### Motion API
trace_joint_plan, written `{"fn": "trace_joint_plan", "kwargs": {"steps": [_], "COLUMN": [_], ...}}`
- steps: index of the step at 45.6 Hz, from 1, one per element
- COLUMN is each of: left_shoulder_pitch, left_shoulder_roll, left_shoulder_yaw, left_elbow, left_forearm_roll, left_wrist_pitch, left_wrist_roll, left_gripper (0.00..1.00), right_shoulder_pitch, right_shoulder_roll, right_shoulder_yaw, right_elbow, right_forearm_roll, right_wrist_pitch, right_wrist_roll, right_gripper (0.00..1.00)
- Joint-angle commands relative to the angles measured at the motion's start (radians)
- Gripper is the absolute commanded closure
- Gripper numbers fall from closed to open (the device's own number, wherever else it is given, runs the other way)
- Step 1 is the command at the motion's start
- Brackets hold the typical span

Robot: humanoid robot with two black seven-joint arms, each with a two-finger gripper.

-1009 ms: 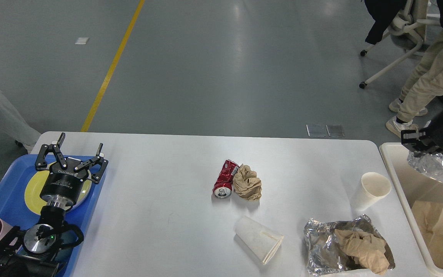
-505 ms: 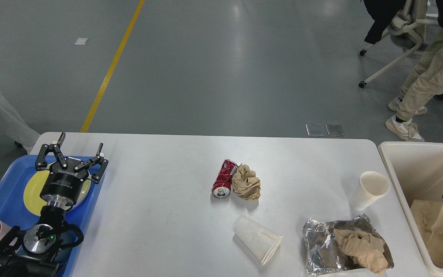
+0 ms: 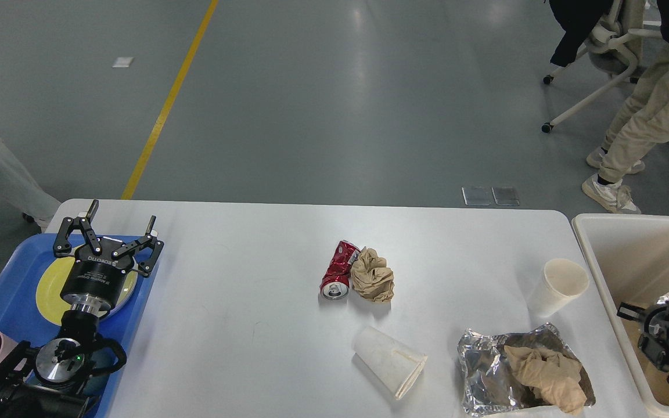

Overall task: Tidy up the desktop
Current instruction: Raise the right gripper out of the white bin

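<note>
My white counter (image 3: pixel 241 325) holds a crushed can (image 3: pixel 339 270); far left, my left pincer (image 3: pixel 108 229) gapes empty; the right pincer (image 3: pixel 668 337) is down in the white bin.

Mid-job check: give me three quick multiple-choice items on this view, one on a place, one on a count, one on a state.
1. Where is the crushed red can? A in the bin B mid-desktop C on the tray
2. How many paper cups are on the desktop? A one B two C four
3. The left claw is: A open B shut on a cup C out of view

Answers: 1 B, it lies beside the brown paper wad. 2 B, upright cup and tipped cup. 3 A, fingers spread above the yellow plate.
</note>
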Motion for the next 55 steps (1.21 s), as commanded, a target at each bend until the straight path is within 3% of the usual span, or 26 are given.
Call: {"fn": "trace_joint_plan", "kwargs": {"steps": [1, 11, 12, 16, 17, 18, 41, 49, 55], "left_shoulder_pitch": [0.000, 0.000, 0.000, 0.000, 0.000, 0.000, 0.000, 0.000, 0.000], "left_shoulder_roll": [0.000, 0.000, 0.000, 0.000, 0.000, 0.000, 0.000, 0.000, 0.000], "left_shoulder_yaw": [0.000, 0.000, 0.000, 0.000, 0.000, 0.000, 0.000, 0.000, 0.000], "left_elbow": [0.000, 0.000, 0.000, 0.000, 0.000, 0.000, 0.000, 0.000, 0.000], "left_forearm_roll": [0.000, 0.000, 0.000, 0.000, 0.000, 0.000, 0.000, 0.000, 0.000], "left_wrist_pitch": [0.000, 0.000, 0.000, 0.000, 0.000, 0.000, 0.000, 0.000, 0.000], "left_wrist_roll": [0.000, 0.000, 0.000, 0.000, 0.000, 0.000, 0.000, 0.000, 0.000], "left_gripper": [0.03, 0.03, 0.03, 0.03, 0.04, 0.03, 0.04, 0.03, 0.03], "right_shoulder_pitch": [-0.013, -0.023, -0.023, -0.023, -0.024, -0.024, -0.018, 0.130, 0.337], "right_shoulder_roll": [0.004, 0.006, 0.006, 0.006, 0.006, 0.007, -0.003, -0.135, -0.249], "right_shoulder_yaw": [0.003, 0.000, 0.000, 0.000, 0.001, 0.001, 0.003, -0.016, -0.120], "right_elbow": [-0.011, -0.011, -0.013, -0.013, -0.011, -0.011, 0.018, 0.222, 0.466], "right_forearm_roll": [0.001, 0.002, 0.002, 0.002, 0.002, 0.002, 0.001, -0.011, -0.017], "right_wrist_pitch": [-0.002, -0.005, -0.005, -0.057, -0.089, -0.101, -0.112, -0.072, 0.000], "right_wrist_roll": [0.000, 0.000, 0.000, 0.000, 0.000, 0.000, -0.002, -0.022, -0.080], "right_gripper": [1.00, 1.00, 0.94, 0.13, 0.02, 0.00, 0.00, 0.00, 0.00]}}
